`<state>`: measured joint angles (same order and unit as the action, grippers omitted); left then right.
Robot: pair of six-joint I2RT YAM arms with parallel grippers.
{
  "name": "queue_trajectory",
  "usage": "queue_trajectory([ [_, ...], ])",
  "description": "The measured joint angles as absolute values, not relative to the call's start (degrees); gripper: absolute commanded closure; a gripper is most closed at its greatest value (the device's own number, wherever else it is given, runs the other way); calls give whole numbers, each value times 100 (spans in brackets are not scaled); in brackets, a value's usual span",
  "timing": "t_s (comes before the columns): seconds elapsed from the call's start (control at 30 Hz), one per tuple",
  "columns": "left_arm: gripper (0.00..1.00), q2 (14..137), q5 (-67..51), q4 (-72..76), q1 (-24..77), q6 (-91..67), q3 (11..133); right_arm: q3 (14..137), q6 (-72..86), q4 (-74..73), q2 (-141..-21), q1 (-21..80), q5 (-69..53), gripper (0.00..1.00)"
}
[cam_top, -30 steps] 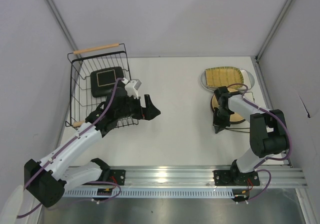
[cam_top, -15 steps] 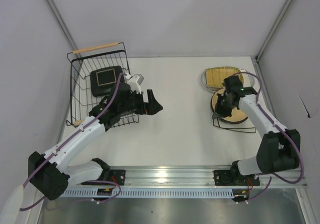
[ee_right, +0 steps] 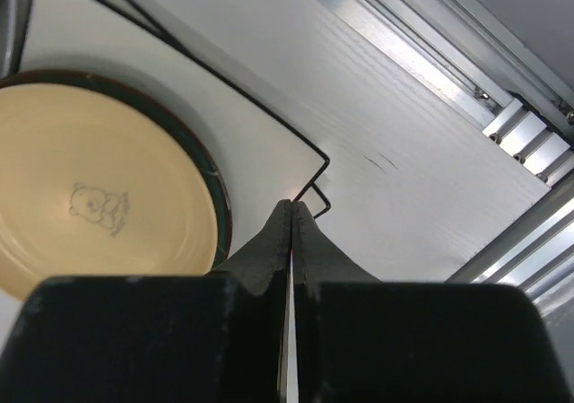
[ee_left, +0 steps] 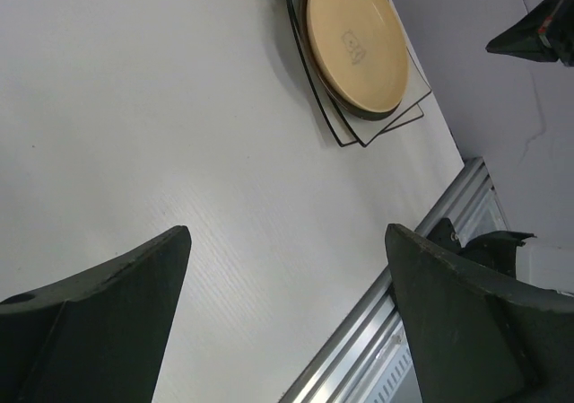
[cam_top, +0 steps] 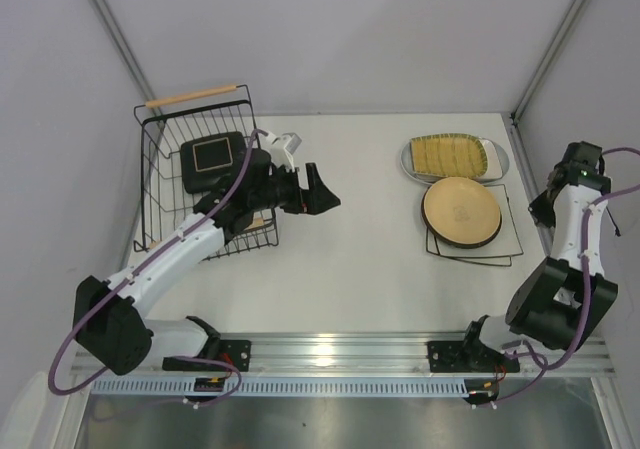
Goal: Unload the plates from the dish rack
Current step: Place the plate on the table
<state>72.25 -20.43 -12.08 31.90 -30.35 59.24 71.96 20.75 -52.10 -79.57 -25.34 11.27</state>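
The black wire dish rack (cam_top: 160, 184) stands at the left and holds a black square plate (cam_top: 212, 159). My left gripper (cam_top: 322, 191) is open and empty, above the table just right of the rack; in its wrist view (ee_left: 287, 241) only bare table lies between the jaws. At the right, a tan round plate (cam_top: 461, 211) (ee_left: 354, 39) (ee_right: 99, 197) lies on white square plates (cam_top: 508, 251) (ee_right: 260, 143). Behind it a mustard ribbed plate (cam_top: 448, 154) rests on a grey round plate (cam_top: 497, 159). My right gripper (cam_top: 543, 207) (ee_right: 291, 207) is shut and empty, right of that stack.
The rack has a wooden handle (cam_top: 193, 96) at its far side. An aluminium rail (cam_top: 330, 349) (ee_right: 430, 53) runs along the table's near edge. Grey walls close in the left, back and right sides.
My right gripper has lifted off the tan plate and drawn back to the right, leaving the plate on the stack. My left gripper has moved right, away from the rack.
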Motion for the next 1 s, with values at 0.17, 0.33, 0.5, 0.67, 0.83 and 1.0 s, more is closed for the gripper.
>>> queue_trajectory([
  [0.17, 5, 7422, -2327, -1208, 3190, -3063, 5924, 7201, 2187, -5107, -8405, -2814, 1245, 100],
  [0.33, 4, 7363, -2436, -1175, 3190, -3061, 5924, 7179, 2294, -4821, -8847, -2808, 1321, 100],
  [0.5, 4, 7015, -2423, -1162, 3186, -3059, 5815, 6976, 2279, -4480, -9155, -2816, 1562, 100],
  [0.67, 4, 6851, -2421, -1157, 3183, -3055, 5780, 6862, 2029, -4108, -9529, -2735, 1614, 100],
  [0.83, 4, 6851, -2418, -1160, 3173, -3052, 5721, 6495, 1813, -3732, -9791, -2526, 1619, 100],
  [1.0, 4, 6836, -2414, -1168, 3159, -3052, 5649, 6160, 1739, -3520, -9863, -2320, 1776, 100],
])
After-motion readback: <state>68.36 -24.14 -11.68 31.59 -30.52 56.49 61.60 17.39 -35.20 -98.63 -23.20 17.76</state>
